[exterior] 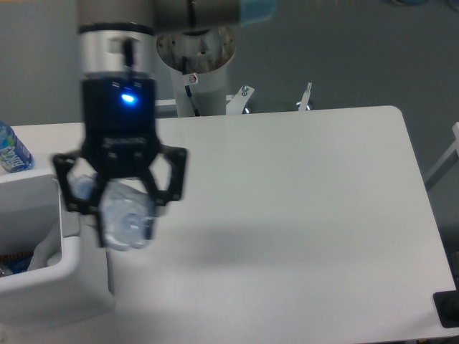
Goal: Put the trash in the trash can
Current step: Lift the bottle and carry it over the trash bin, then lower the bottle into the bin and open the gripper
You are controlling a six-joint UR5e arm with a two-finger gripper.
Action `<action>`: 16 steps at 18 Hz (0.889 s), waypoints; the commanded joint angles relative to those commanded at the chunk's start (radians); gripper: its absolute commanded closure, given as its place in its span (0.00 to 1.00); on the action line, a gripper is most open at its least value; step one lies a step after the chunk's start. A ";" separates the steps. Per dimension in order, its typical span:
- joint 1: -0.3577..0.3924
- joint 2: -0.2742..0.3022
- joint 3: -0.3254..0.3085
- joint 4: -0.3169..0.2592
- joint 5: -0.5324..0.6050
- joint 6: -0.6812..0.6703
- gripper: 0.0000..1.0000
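My gripper [123,218] hangs at the left of the table, shut on the crushed clear plastic water bottle [128,215], which it holds above the table surface. The bottle sits between the black fingers [171,183] and looks blurred. The white boxy trash can [43,283] stands at the lower left, just left of the gripper, with its opening partly in view. Something small shows inside the can at its left edge; I cannot tell what it is. The flat printed wrapper is not clearly visible.
An uncrushed bottle with a bright blue label [13,149] stands at the far left edge behind the can. The arm's white base [199,68] is mounted at the back of the white table [301,215]. A black object [448,308] sits at the lower right corner.
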 joint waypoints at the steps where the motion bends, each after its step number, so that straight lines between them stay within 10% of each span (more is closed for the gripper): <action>1: -0.026 -0.012 0.001 0.000 0.002 0.012 0.45; 8: -0.109 -0.110 0.055 0.000 -0.006 0.029 0.43; 12: -0.117 -0.144 0.045 0.000 -0.006 0.146 0.01; 16: -0.124 -0.137 0.028 -0.002 -0.003 0.161 0.00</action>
